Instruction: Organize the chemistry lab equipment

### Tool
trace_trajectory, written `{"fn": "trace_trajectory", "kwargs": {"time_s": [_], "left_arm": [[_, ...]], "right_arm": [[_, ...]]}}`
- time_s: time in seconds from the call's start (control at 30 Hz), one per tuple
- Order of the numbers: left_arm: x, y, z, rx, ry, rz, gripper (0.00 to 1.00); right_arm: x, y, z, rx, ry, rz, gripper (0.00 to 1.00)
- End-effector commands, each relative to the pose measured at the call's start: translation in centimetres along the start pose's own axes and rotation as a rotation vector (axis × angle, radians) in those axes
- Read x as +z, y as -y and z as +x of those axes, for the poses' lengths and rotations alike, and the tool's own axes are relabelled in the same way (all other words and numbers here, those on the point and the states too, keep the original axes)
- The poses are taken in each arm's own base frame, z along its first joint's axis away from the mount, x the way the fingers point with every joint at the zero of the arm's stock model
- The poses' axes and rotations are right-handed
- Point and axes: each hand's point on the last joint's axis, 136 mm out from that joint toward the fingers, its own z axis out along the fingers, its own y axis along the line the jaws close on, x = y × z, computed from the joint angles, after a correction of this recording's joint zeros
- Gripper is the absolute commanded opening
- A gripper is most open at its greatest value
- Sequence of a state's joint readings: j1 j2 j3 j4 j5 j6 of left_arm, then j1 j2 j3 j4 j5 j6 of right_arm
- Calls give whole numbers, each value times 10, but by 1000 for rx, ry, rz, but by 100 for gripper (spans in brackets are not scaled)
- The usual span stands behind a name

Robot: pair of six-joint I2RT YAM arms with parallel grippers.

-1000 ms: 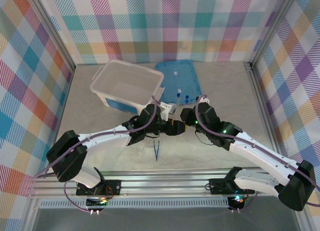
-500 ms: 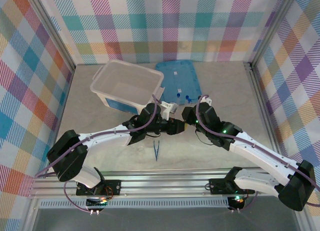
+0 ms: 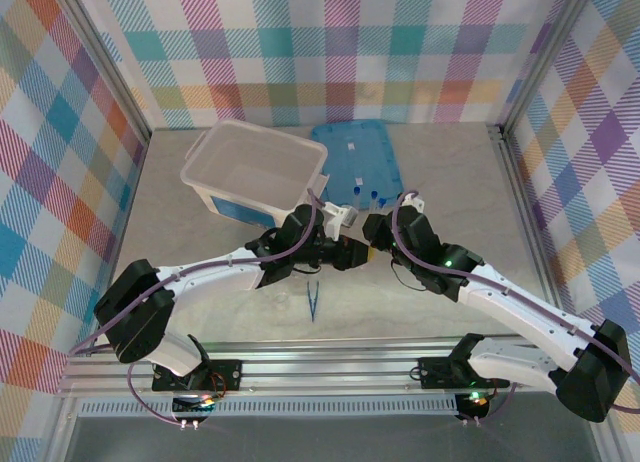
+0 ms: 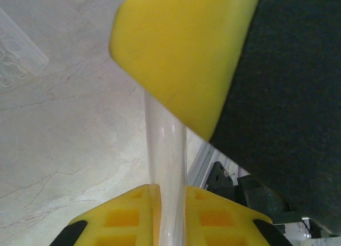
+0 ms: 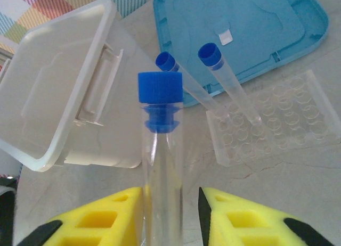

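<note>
A thin clear tube [image 5: 161,166] with a blue cap [image 5: 160,87] stands upright between my two grippers at the table's middle. My left gripper [image 4: 169,188] is shut on the tube's [image 4: 166,161] lower part. My right gripper [image 5: 170,191] is open around it: the left finger touches the tube and a gap shows at the right finger. From above, the left gripper [image 3: 348,252] and right gripper [image 3: 372,234] nearly touch. Two more blue-capped tubes [image 5: 224,89] lean in a clear rack [image 5: 277,123]. Dark-blue tweezers [image 3: 313,304] lie near the front. Beakers and flask are out of view.
The translucent white tub [image 3: 255,167] sits open at the back left, close behind the left arm. The flat blue lid [image 3: 355,152] lies beside it, just behind the rack. Plaid walls close in the table, and a metal rail runs along the front edge.
Both grippers have stayed almost in place. The tweezers, tub and lid have not moved.
</note>
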State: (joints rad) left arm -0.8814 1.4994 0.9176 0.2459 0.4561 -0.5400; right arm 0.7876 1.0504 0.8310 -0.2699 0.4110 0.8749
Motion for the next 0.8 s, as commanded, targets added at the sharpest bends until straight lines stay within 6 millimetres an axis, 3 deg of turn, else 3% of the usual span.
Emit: {"fn": "trace_trajectory", "kwargs": {"time_s": [0.0, 0.17, 0.3, 0.4, 0.6, 0.77], "left_arm": [[-2, 11, -3, 79, -19, 8, 5], [-8, 4, -3, 137, -32, -48, 4], [-13, -7, 1, 184, -55, -110, 4], [-18, -12, 0, 223, -49, -148, 4], [-21, -18, 0, 265, -56, -191, 3], [-27, -22, -1, 298, -56, -227, 3]], "right_arm": [[-3, 1, -7, 10, 20, -4, 42], [-24, 5, -31, -35, 26, -3, 55], [-42, 13, -55, -76, -1, -8, 58], [-42, 13, -60, -85, -107, -60, 58], [-22, -10, -35, -99, -395, -258, 59], [-1, -11, -14, -61, -529, -301, 59]]}}
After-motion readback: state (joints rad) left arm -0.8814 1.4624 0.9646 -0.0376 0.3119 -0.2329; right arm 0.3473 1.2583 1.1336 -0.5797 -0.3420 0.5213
